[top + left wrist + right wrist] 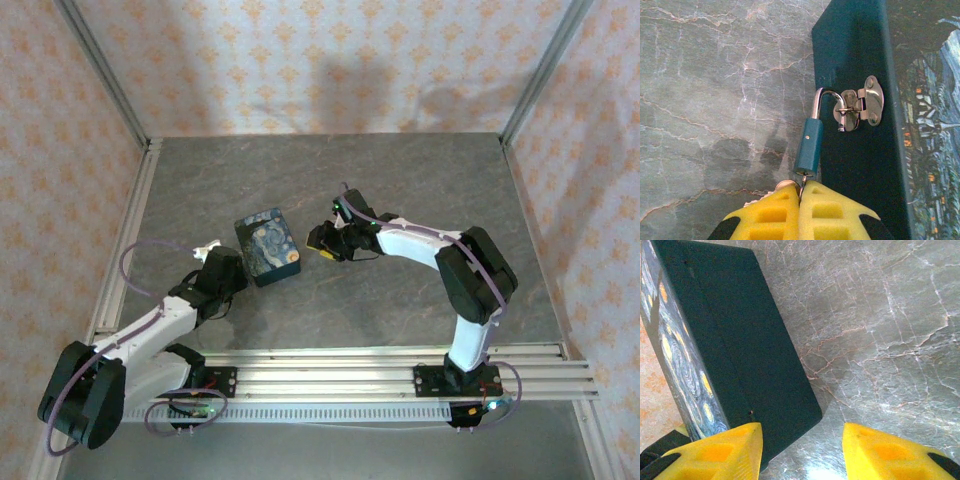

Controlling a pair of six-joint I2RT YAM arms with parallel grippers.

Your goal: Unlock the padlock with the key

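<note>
Padlock (808, 145): small, teal, rigid, probably light. Hangs from hasp (862, 107) of painted box (267, 246), table (400, 180) centre. Left pincer (801, 190) clenched on key (802, 180) at its base; right pincer (801, 432) released, beside box. Likely swings; steady the body.

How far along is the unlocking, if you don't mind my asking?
Done: the key is in the keyhole of the padlock. In hand: the left gripper is shut on it; the right gripper is open beside the box. Left: the shackle threads the hasp; whether it has released, I cannot tell.
</note>
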